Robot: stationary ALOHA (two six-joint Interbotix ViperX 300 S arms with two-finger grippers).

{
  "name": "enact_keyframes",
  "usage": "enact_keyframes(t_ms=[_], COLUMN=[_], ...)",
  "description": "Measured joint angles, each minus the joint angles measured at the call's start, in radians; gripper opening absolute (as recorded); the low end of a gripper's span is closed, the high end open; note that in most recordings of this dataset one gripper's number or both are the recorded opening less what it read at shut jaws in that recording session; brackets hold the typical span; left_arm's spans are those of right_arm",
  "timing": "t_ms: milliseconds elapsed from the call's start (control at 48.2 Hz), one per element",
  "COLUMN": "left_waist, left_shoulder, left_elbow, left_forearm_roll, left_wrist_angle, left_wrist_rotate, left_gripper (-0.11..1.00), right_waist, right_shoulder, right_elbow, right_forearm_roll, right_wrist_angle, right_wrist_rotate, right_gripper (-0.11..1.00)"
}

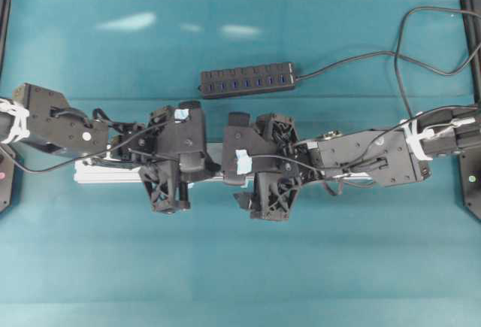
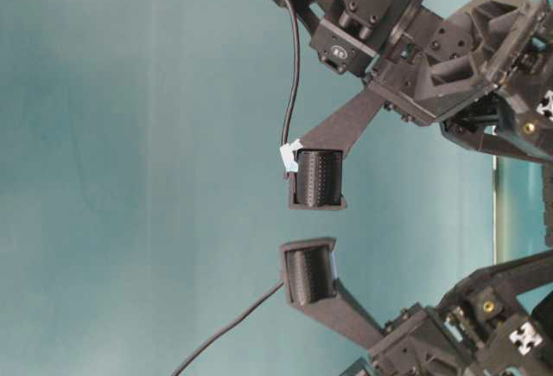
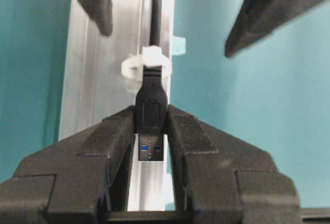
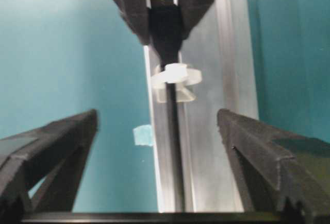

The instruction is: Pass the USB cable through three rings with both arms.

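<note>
Left gripper (image 3: 150,131) clenched on the USB plug (image 3: 151,105), just clear of one whitish ring (image 3: 147,64) on the aluminium rail (image 3: 93,95). Cord (image 4: 172,152) running straight along the rail's length, through that ring toward the right gripper (image 4: 157,126). Right jaws spread wide, straddling the cord without touching. Any further pull probably along the rail axis, left arm nearer.

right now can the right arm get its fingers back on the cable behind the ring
Probably yes: the right gripper is open, straddling the USB cable on the rail, nothing between. The left gripper holds the plug past the ring.
</note>
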Motion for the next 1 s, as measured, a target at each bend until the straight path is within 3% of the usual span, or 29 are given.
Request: enact_keyframes(t_ms=[726, 996], left_waist=[-0.003, -0.002], left_shoulder=[-0.152, -0.216], left_elbow=[0.046, 0.052], left_forearm_roll=[-0.002, 0.000], left_wrist_angle=[0.109, 0.216], left_wrist_rotate=[0.000, 0.000], left_gripper=[0.22, 0.22], right_waist=[-0.012, -0.012], right_shoulder=[-0.058, -0.071], right_elbow=[0.000, -0.009], right_forearm_roll=[-0.006, -0.008], right_wrist_angle=[-0.002, -0.006], right_wrist_rotate=[0.000, 0.000], right_gripper=[0.88, 0.87])
